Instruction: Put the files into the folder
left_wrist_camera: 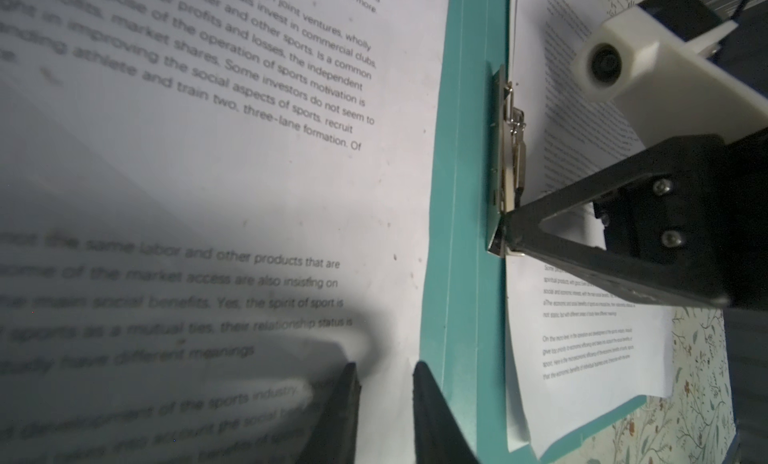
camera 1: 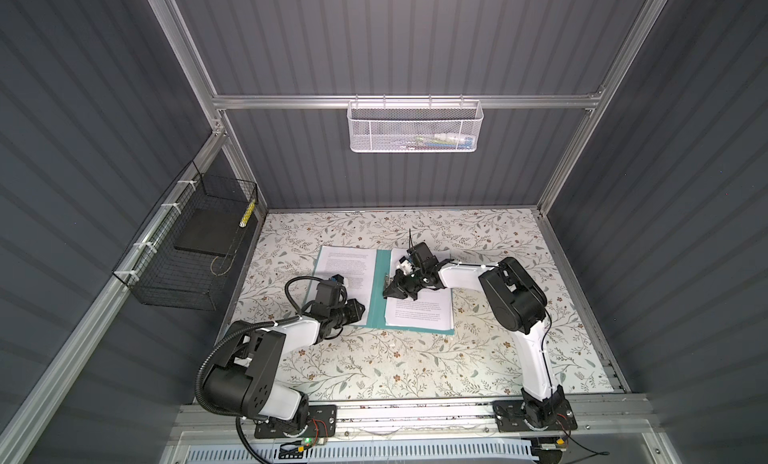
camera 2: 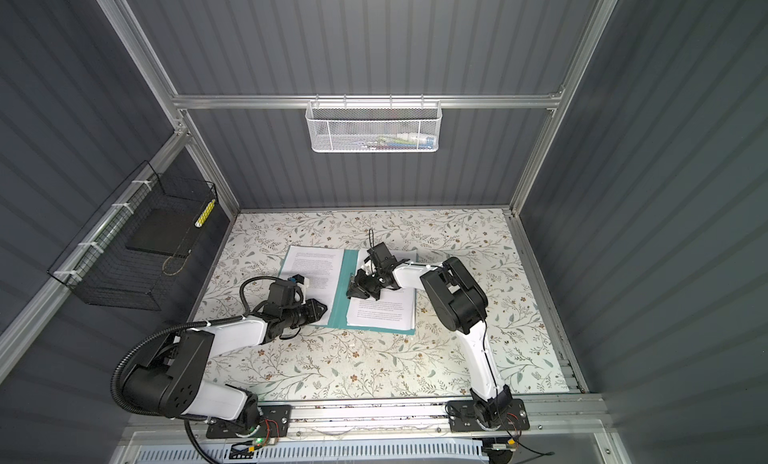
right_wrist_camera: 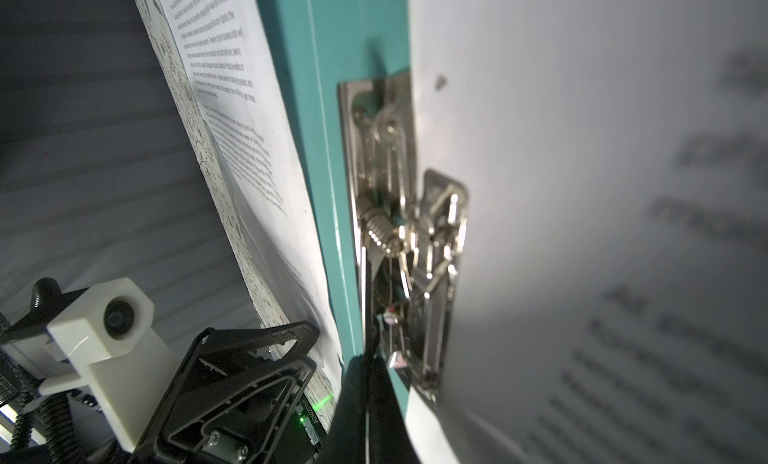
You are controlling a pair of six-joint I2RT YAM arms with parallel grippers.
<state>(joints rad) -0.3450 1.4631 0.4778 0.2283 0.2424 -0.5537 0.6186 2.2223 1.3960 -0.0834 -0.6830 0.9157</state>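
Two lots of files (camera 1: 351, 264) lie flat in the open folder (camera 1: 375, 310), one per flap. Paper's light, floppy and slick, so I'd press it flat or slide it by an edge. Right gripper (camera 1: 388, 293) is clenched, tips at the clip (left_wrist_camera: 509, 150); left gripper (left_wrist_camera: 386, 399) hovers parted, empty.

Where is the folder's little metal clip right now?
In a top view the metal clip sits centrally, on the open folder's spine, at the right gripper's tip.
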